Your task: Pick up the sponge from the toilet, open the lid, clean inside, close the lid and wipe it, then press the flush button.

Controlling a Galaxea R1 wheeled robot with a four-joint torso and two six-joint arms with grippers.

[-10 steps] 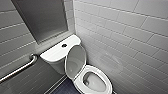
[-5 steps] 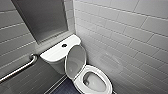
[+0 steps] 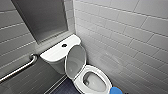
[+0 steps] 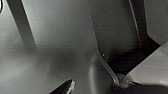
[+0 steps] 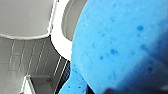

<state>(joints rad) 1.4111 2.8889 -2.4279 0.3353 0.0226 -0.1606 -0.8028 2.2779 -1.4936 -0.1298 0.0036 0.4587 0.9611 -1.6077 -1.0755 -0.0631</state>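
The blue sponge has come into view since the earlier frames; the toilet (image 3: 57, 53) and the walls sit as they did, so your camera has held its place. Your right pincer (image 5: 135, 90) is clamped on the sponge (image 3: 116, 90), whose blue, pitted surface presses close to the right wrist camera, with only a dark edge of the pincer showing against it. Just beside that pincer lies the white seat ring (image 3: 80, 82), down on the bowl (image 3: 93, 81); you cannot tell whether the sponge touches the ring or hangs just clear of it. Beyond the pincer, on the far side of the bowl, the lid (image 3: 75, 60) stands raised and leans back against the tank. Farther off again, the round dark flush button (image 3: 64, 45) sits in the flat tank top. Well apart from the pincer, a metal grab bar (image 3: 22, 66) runs along the grey tiled wall. As for your left pincer, it is wide apart; its wrist camera looks at grey, shadowed surfaces.
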